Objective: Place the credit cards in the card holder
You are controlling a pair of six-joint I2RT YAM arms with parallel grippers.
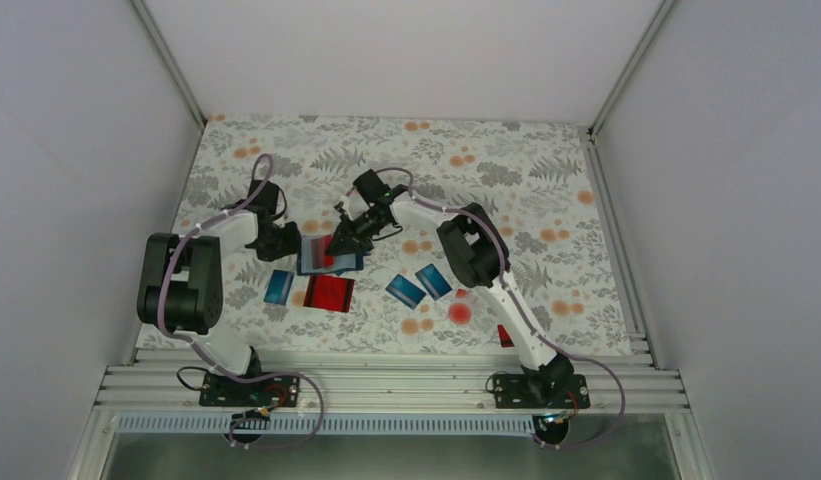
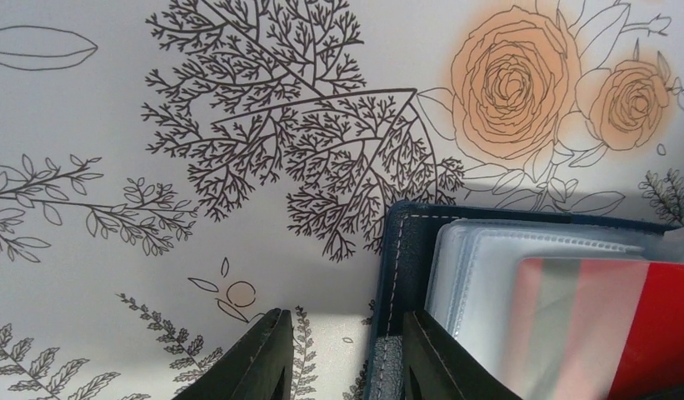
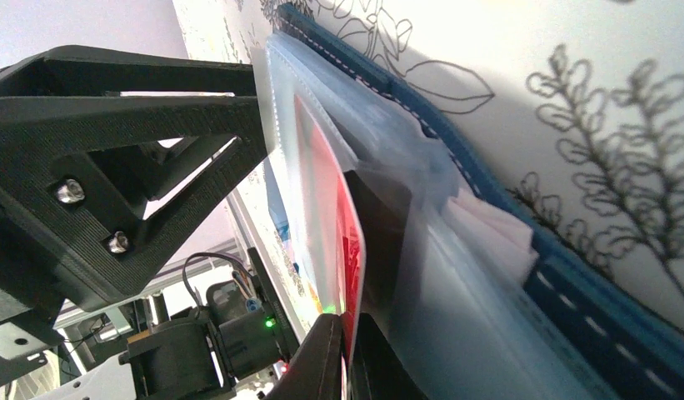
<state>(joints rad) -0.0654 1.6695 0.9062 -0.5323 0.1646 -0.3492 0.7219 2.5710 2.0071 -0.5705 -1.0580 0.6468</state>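
Observation:
The navy card holder (image 1: 348,265) lies open on the floral cloth, its clear pockets up. My right gripper (image 1: 338,243) is shut on a red credit card (image 3: 345,229), which stands edge-on and partly inside a clear pocket of the card holder (image 3: 571,292). That red credit card (image 2: 655,325) shows through the plastic in the left wrist view. My left gripper (image 2: 345,315) is open astride the holder's stitched left edge (image 2: 398,258), its right finger on top of the pockets and its left finger over bare cloth. More credit cards lie nearer the arms: two red ones (image 1: 329,292) and three blue ones (image 1: 278,287) (image 1: 405,291) (image 1: 433,281).
A small clear piece with a red round dot (image 1: 459,312) lies right of the blue cards. A small red piece (image 1: 505,336) sits by the right arm's lower link. White walls (image 1: 76,150) close in the cloth on three sides, and a metal rail (image 1: 386,385) runs along the near edge.

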